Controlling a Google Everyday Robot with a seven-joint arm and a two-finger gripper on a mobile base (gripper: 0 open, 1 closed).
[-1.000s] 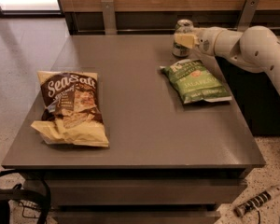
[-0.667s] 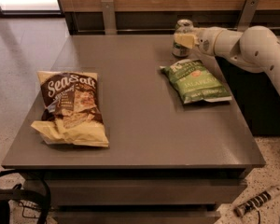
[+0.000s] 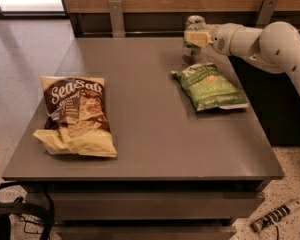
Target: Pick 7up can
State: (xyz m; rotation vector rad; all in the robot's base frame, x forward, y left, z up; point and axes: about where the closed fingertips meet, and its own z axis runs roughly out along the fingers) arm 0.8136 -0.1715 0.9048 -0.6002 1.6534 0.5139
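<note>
7up can (image 3: 194, 21) is upright near the bench's (image 3: 155, 149) far edge, toward the far right corner. From the left: a Sea Salt bag (image 3: 77, 115) lies by the left edge, a jalapeno bag (image 3: 210, 86) lies toward the right edge, and just behind it the gripper (image 3: 196, 38) is clamped across the can, its arm (image 3: 270, 41) reaching in over the right edge. Can and gripper both show slightly higher than a second ago, while the bags have not moved; the grasp seems to hold and the lift looks begun
</note>
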